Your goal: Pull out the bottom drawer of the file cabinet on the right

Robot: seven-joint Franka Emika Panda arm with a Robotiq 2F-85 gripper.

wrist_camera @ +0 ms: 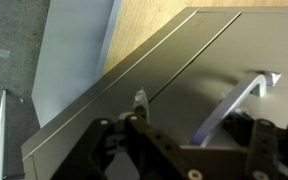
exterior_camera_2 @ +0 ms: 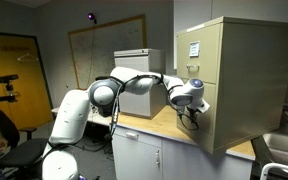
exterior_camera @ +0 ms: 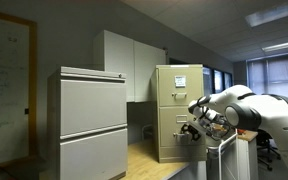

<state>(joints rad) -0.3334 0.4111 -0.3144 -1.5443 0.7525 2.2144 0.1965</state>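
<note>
The beige file cabinet stands on a wooden counter, with a white paper sheet on its top drawer front. Its bottom drawer looks shut; in the wrist view its tan front fills only part of the frame, with a thin seam to its left. My gripper is right at that drawer front. In the wrist view the gripper has its fingers spread wide, and the metal pull lies between them. I cannot tell whether the fingers touch the pull.
A wider light-grey two-drawer cabinet stands on the same wooden counter. White wall cabinets hang behind. A whiteboard is on the wall. White base cupboards sit under the counter.
</note>
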